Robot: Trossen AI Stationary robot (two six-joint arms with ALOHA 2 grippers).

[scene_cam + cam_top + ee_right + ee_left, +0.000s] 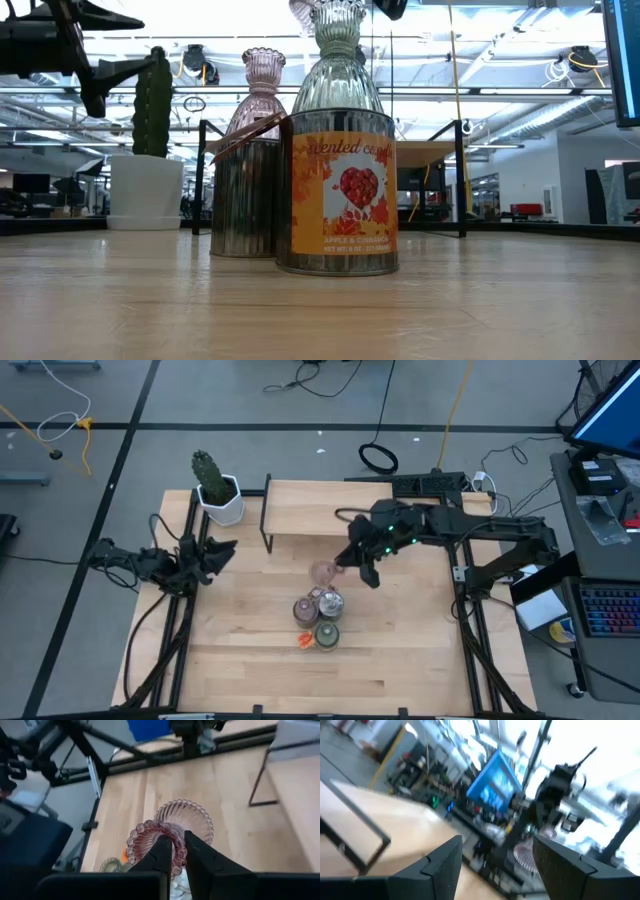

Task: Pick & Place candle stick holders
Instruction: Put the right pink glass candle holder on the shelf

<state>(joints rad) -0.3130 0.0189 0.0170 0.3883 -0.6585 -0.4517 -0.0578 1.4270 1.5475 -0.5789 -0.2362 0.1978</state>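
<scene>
Two dark, near-black jointed arms, each built of blocky segments. The right arm [470, 530] carries small green indicator lights near its wrist, with black cables trailing along its links. The left arm [150, 560] is likewise black, with cable loops at its base. Each gripper, left gripper [495, 865] and right gripper [179, 857], has two matte black, flat, angular fingers.

Bright overhead light, ceiling glare in low view, left wrist view motion-blurred
</scene>
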